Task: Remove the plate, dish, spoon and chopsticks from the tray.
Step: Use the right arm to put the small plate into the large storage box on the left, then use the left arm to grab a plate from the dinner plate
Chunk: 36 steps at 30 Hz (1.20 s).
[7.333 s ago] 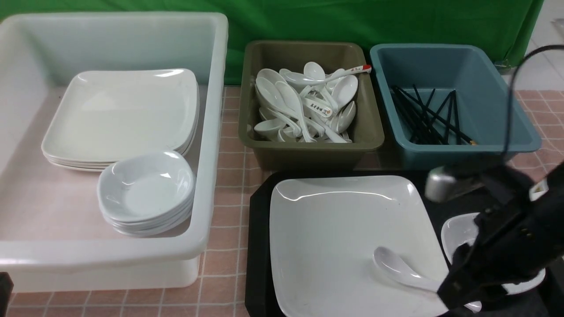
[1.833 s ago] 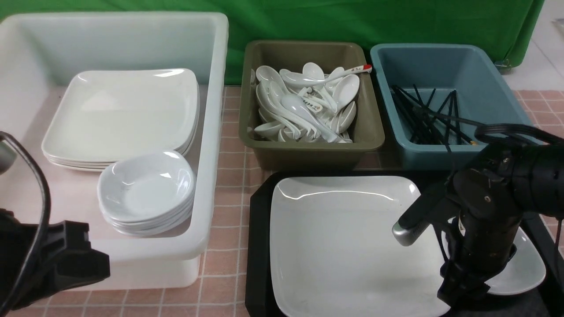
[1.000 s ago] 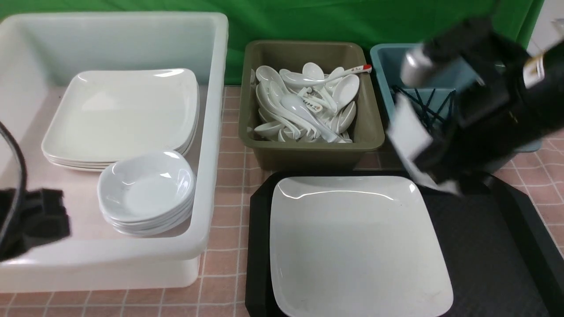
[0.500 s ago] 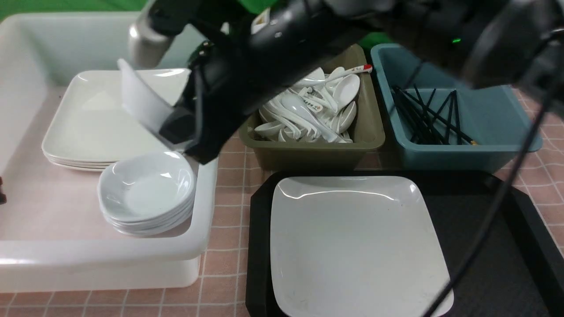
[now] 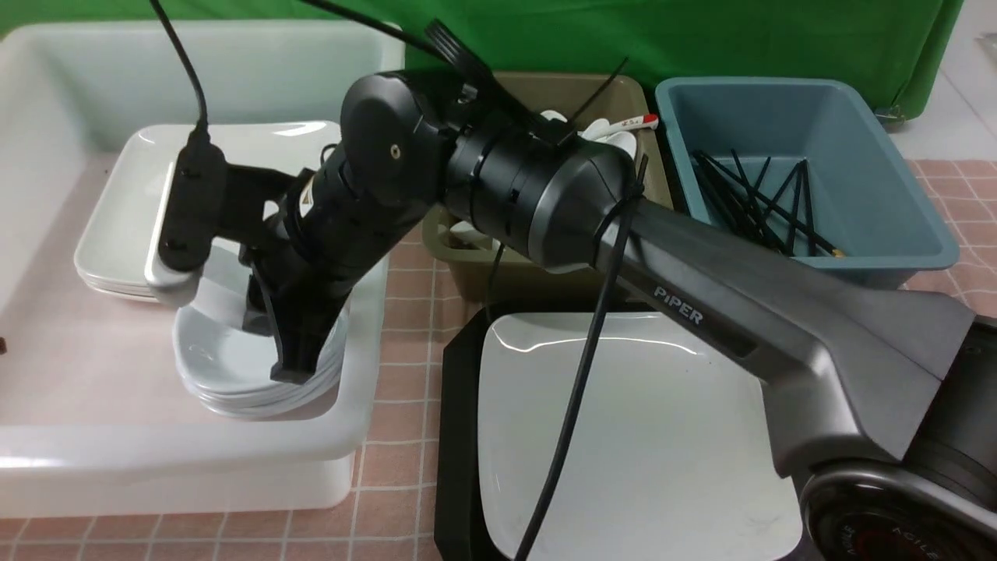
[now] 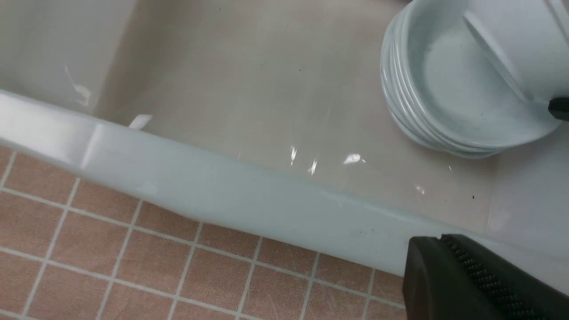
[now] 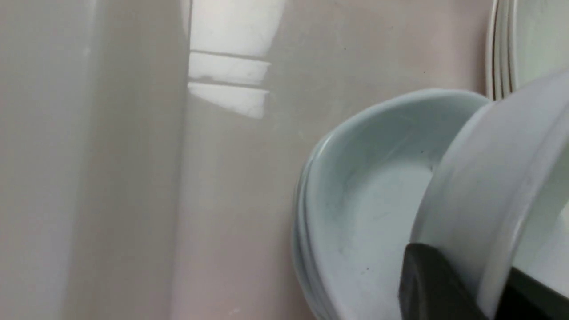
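My right gripper (image 7: 489, 284) is shut on the rim of the small white dish (image 7: 484, 178) and holds it tilted just above the stack of dishes (image 7: 369, 204) in the white tub. In the front view the right gripper (image 5: 290, 354) reaches down onto that stack (image 5: 226, 374), and its arm hides the held dish. The left wrist view shows the tilted dish (image 6: 515, 40) over the stack (image 6: 440, 89). The large white plate (image 5: 662, 421) lies on the black tray (image 5: 459, 405). My left gripper (image 6: 442, 242) hangs shut and empty by the tub's front wall.
The white tub (image 5: 195, 452) also holds a stack of large plates (image 5: 117, 234). The olive bin (image 5: 530, 273) of spoons is mostly hidden behind my right arm. A teal bin (image 5: 857, 234) holds several black chopsticks (image 5: 755, 202).
My right arm has swung further left and down with the dish, from above the tub's edge to just over the dish stack. Before that, the spoon left the plate and the dish left the tray.
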{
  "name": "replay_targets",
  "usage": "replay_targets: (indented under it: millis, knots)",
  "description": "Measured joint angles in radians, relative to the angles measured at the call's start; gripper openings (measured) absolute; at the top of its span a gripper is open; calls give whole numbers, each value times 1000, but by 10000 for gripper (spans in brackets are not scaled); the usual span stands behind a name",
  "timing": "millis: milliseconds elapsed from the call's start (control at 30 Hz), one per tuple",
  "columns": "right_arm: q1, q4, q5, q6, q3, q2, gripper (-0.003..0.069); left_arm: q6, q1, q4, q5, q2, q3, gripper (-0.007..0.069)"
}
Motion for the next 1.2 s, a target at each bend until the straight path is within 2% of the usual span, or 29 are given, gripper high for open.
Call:
replay_targets:
  millis: [33, 67, 100, 133, 233, 333, 533, 633, 733, 767, 833, 867, 900, 1100, 1167, 1200]
  knots:
    - [0, -1, -2, 2, -1, 0, 149, 0, 0, 0, 0, 0, 0, 46]
    - [0, -2, -4, 20, -1, 0, 206, -1, 0, 0, 0, 0, 0, 46]
    - [0, -3, -4, 22, -1, 0, 222, -1, 0, 0, 0, 0, 0, 46]
    - [1, -9, -2, 30, -1, -1, 276, -1, 0, 0, 0, 0, 0, 48]
    - [1, -17, 18, 51, -1, -10, 376, -1, 0, 0, 0, 0, 0, 52]
    - [1, -24, 54, 79, -1, -40, 426, -1, 0, 0, 0, 0, 0, 56]
    - [1, -82, 192, 153, -3, -141, 444, -1, 0, 0, -2, 0, 0, 64]
    - [1, -144, 293, 223, -3, -203, 409, -1, 0, 0, -12, 0, 0, 64]
    - [1, -257, 318, 361, 0, -283, 214, -1, 0, -9, -39, 0, 0, 66]
    - [1, -278, 318, 383, 2, -294, 183, -1, 0, -13, -41, 0, 0, 66]
    - [-14, -334, 318, 511, 25, -375, 50, 17, 0, -47, -54, 0, 0, 69]
    - [-16, -334, 318, 511, 25, -375, 45, 21, 0, -50, -54, 0, 0, 69]
    - [-40, -350, 319, 578, 75, -447, 30, 51, 0, -82, -54, 0, 0, 70]
    - [-150, -359, 319, 665, 330, -663, 30, 132, 0, -210, -51, 1, 0, 71]
    - [-228, -360, 318, 705, 537, -801, 30, 208, 0, -329, -51, 12, -1, 71]
    - [-241, -360, 318, 709, 553, -823, 30, 208, 0, -329, -51, 14, -1, 71]
